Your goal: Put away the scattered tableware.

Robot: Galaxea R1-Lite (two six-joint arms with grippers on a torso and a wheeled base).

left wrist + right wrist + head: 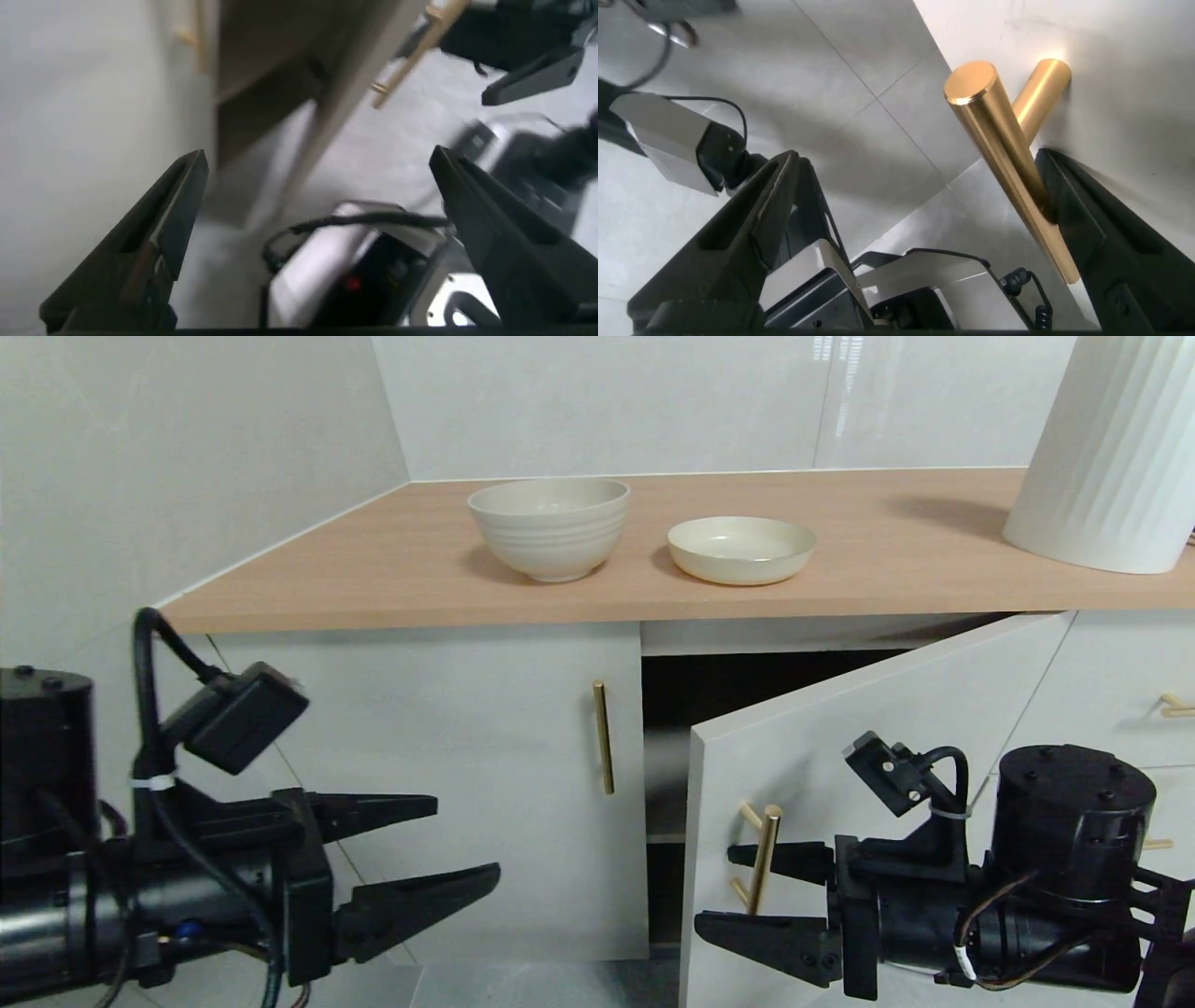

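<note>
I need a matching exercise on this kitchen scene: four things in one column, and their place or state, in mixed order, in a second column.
1. deep bowl
2. shallow dish
3. left cupboard door
4. right cupboard door

a. swung open
b. on the counter, toward its left end
c. shut
d. on the counter, nearer the white ribbed container

Pairs: 1-b, 2-d, 3-c, 4-a

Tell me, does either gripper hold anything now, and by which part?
Nothing is held. The right gripper is open around the gold handle of the open cabinet door, not clamped; the left gripper is open and empty.
</note>
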